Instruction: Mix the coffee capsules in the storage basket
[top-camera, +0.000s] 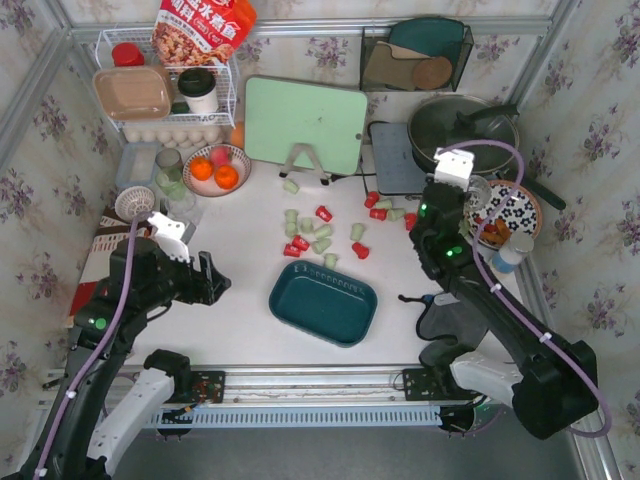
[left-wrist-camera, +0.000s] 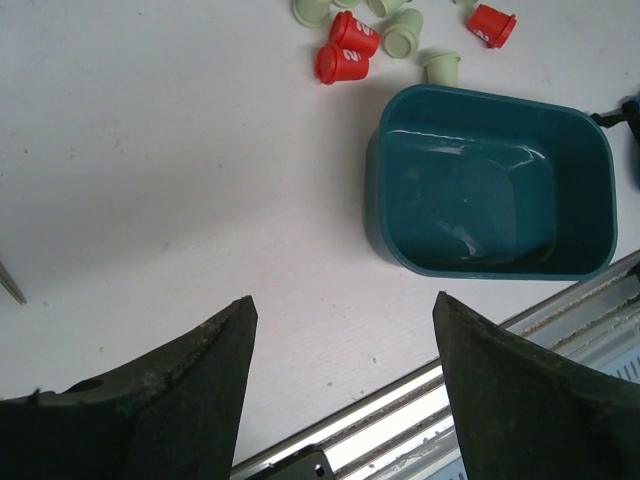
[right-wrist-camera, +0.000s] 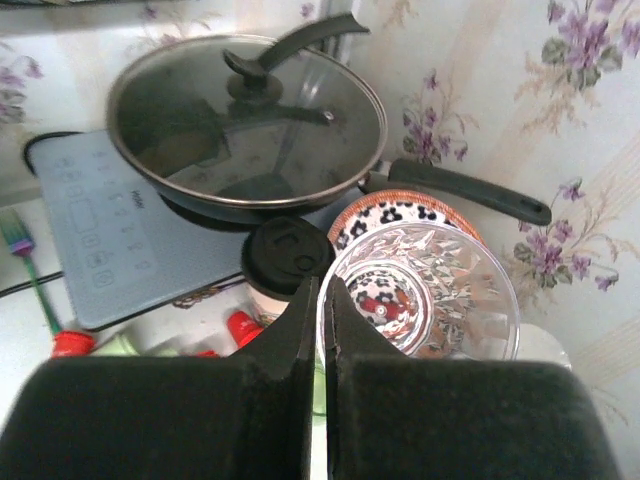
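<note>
– Near the front edge of the worktop, what is that dark teal tub?
– That is the storage basket (top-camera: 274, 297). It sits about halfway along that edge.
– Where are the coffee capsules (top-camera: 320, 246)?
– They lie on the worktop, outside the basket. Most are in the middle, just behind it. Some are red and some are pale green. A few more lie toward the right side, by the flat grey cooker (top-camera: 395, 160).
– What about the left gripper (left-wrist-camera: 340, 300)?
– It hangs over the front left part of the worktop, to the left of the basket. Its two fingers are wide apart and hold nothing.
– And the right gripper (right-wrist-camera: 322, 290)?
– It is up by the right edge, near a clear glass (right-wrist-camera: 420, 290) and a spotty plate (right-wrist-camera: 385, 212). Its fingers are pressed together on the rim of the glass, holding it.
</note>
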